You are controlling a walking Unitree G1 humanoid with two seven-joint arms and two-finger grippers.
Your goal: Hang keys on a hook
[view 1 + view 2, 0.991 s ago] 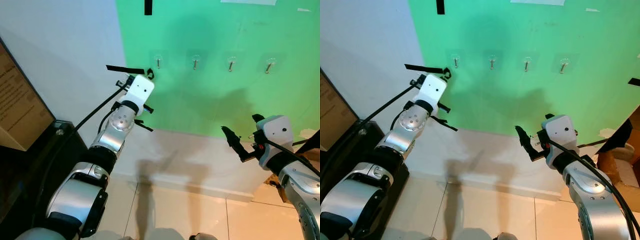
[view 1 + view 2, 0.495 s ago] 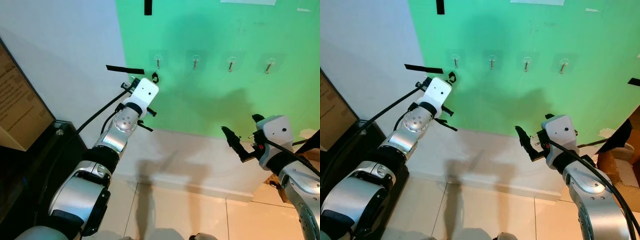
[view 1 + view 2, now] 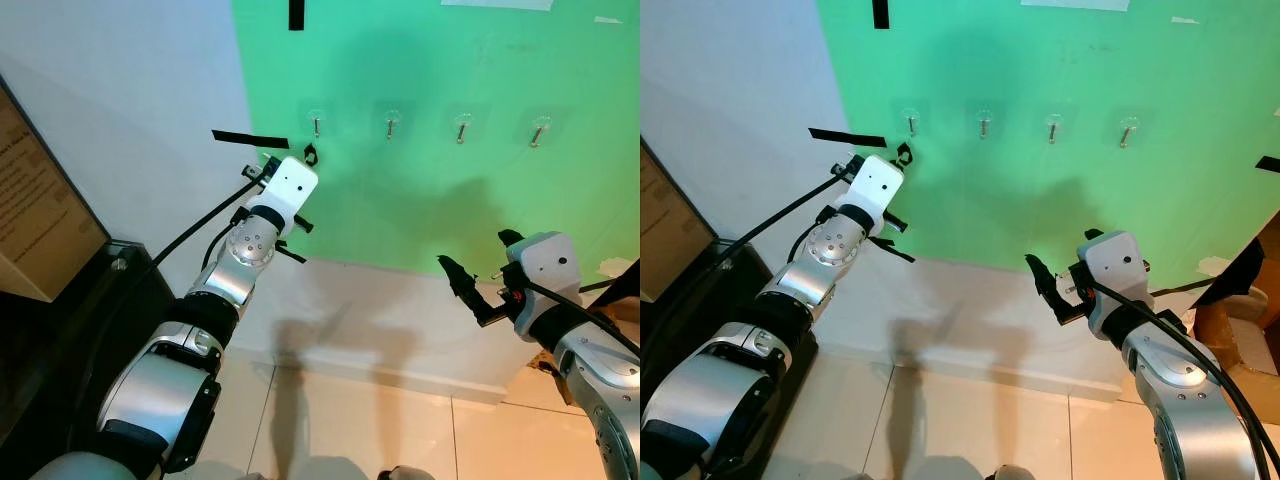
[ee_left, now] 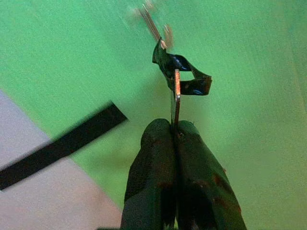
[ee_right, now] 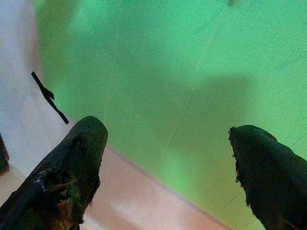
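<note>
My left gripper (image 4: 174,134) is raised to the green wall and shut on a thin key (image 4: 176,96) with a black strap loop (image 4: 184,76) at its end. The loop (image 3: 310,155) hangs just below the leftmost hook (image 3: 317,124), close to its tip (image 4: 153,24), and I cannot tell whether they touch. Three more hooks (image 3: 390,124) run to the right in a row. My right gripper (image 3: 462,283) is held low at the right, open, with nothing between its fingers (image 5: 72,163).
A strip of black tape (image 3: 248,138) is stuck to the wall left of the hooks, and another strip (image 3: 296,12) sits above. A cardboard box (image 3: 35,200) on a dark stand (image 3: 110,290) is at the left. A white skirting meets the tiled floor (image 3: 350,430) below.
Over the last second my left gripper shifted right and slightly down, bringing the key's loop under the leftmost hook. My right gripper edged a little to the left.
</note>
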